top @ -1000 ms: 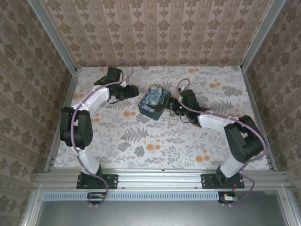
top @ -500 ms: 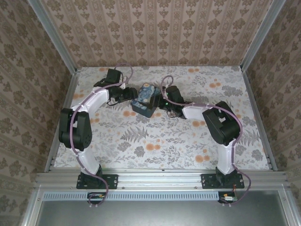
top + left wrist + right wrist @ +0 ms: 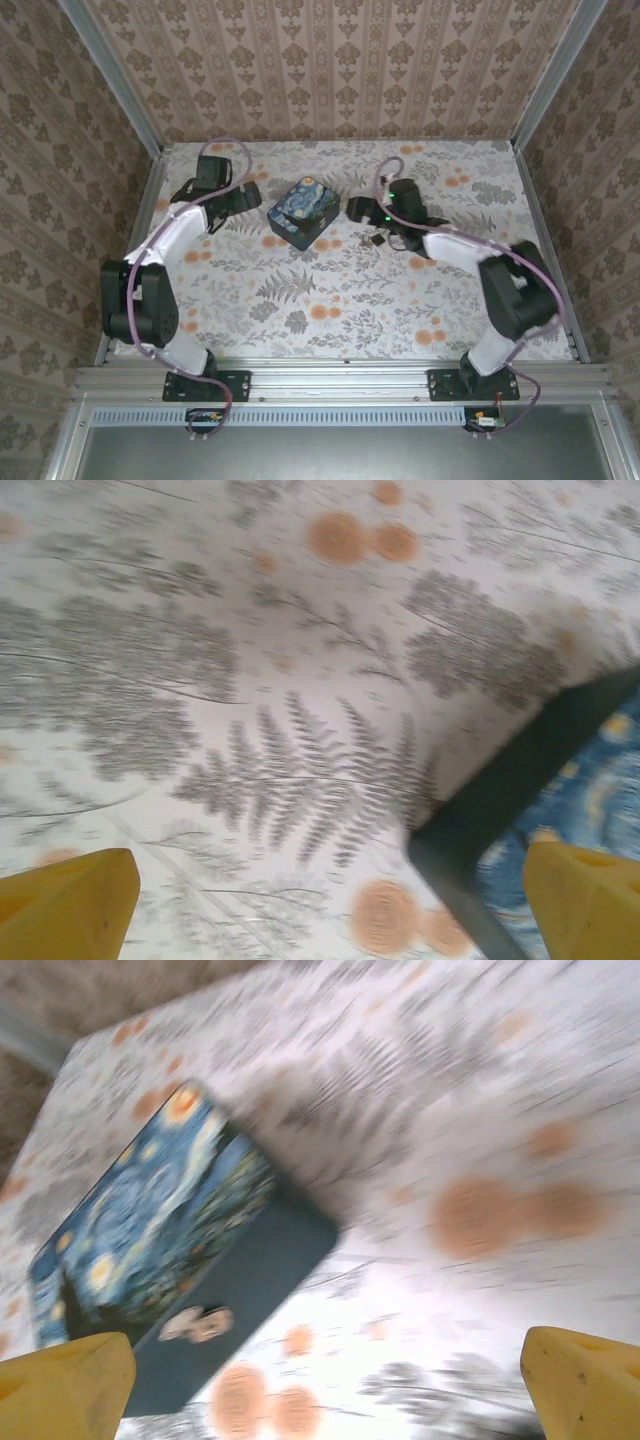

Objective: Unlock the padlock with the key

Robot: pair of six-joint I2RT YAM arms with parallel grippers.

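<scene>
Fern-printed tabletop boxed in by patterned wallpaper, read from the near rail outward. Nearest, on bare cloth just beside the right forearm: a tiny dark speck, taken for the padlock, lying loose and clear of any fingers; too small to tell the key apart from it or from the paler fleck alongside. Slightly beyond, the right gripper, spread wide and empty, yellow fingertips at opposite corners of the wrist view, aimed at the blue-and-yellow box yet apart from it. Past the box, the left gripper, likewise spread and holding nothing, hovering near the box's dark corner. Likely trouble from here: sweeping the padlock aside with the right forearm or its cable while turning back toward it; skidding such small metal across cloth instead of pinching it; knocking the box onto it; heavy blur in the right wrist view hinting at speed, bad for so fine a pick. Against half a second ago: both grippers drawn back from a box formerly pressed from either side; box flat on the cloth and farther left than a second ago; left elbow swung out toward the table's left edge; dark speck newly uncovered from under the right arm.
</scene>
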